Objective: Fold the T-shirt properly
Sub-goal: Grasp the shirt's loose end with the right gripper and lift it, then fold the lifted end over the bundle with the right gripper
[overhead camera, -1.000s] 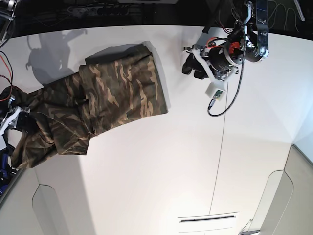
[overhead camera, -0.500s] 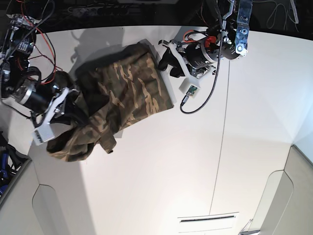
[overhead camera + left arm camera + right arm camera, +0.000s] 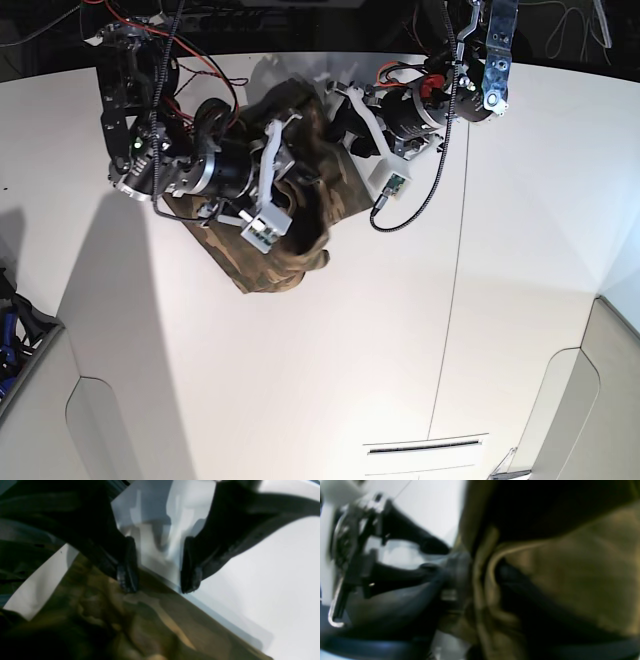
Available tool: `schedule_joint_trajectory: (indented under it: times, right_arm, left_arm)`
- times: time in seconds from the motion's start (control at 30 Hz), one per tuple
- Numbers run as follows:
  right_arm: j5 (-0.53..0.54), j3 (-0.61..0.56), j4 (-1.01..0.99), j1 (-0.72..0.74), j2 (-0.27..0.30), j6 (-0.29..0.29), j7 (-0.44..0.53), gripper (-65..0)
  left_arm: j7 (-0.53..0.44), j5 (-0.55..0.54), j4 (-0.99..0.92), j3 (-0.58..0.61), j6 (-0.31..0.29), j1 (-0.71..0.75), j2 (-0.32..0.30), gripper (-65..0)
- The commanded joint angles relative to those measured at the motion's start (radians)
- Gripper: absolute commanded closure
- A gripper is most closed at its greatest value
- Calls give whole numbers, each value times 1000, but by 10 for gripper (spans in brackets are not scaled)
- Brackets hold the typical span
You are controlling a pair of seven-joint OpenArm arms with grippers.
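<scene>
The camouflage T-shirt (image 3: 285, 262) lies bunched in a heap at the back middle of the white table (image 3: 350, 350). My right gripper (image 3: 298, 190) hovers over the heap with fabric draped around it. In the right wrist view blurred folds of the T-shirt (image 3: 570, 580) fill much of the frame, and the jaws stand part open. My left gripper (image 3: 342, 130) sits at the heap's right edge. Its black fingers (image 3: 127, 572) stand open in the left wrist view, one over the T-shirt (image 3: 150, 625) and one over bare table, with nothing between them.
A thin seam (image 3: 455, 300) runs down the table right of the arms. Grey rounded panels (image 3: 100, 430) lie at both front corners, and a slot (image 3: 425, 447) at the front edge. Cables and electronics (image 3: 130, 40) crowd the left edge.
My right arm has swung from the table's left side to the back middle, carrying the shirt's left part over onto the rest. The left arm moved in to the shirt's right edge.
</scene>
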Motion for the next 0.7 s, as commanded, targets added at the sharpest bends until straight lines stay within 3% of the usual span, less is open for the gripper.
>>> schedule_joint_trajectory:
  times: [0.0,0.17,0.4,0.67]
  right_arm:
    - [-2,-28,10,13,-3,6,36,-353]
    - [-29,-161,9,14,-4,-18,68,-373]
    - [5,-235,23,14,-16,-28,68,-373]
    - [83,-235,126,14,-42,-27,64,-373]
  left_arm:
    - [-2,-16,13,0,-4,-6,2,-314]
    - [83,-17,14,-37,-4,-5,2,-314]
    - [106,-27,15,-235,-20,-5,-6,-314]
    - [164,-211,15,-468,-88,-5,-21,-314]
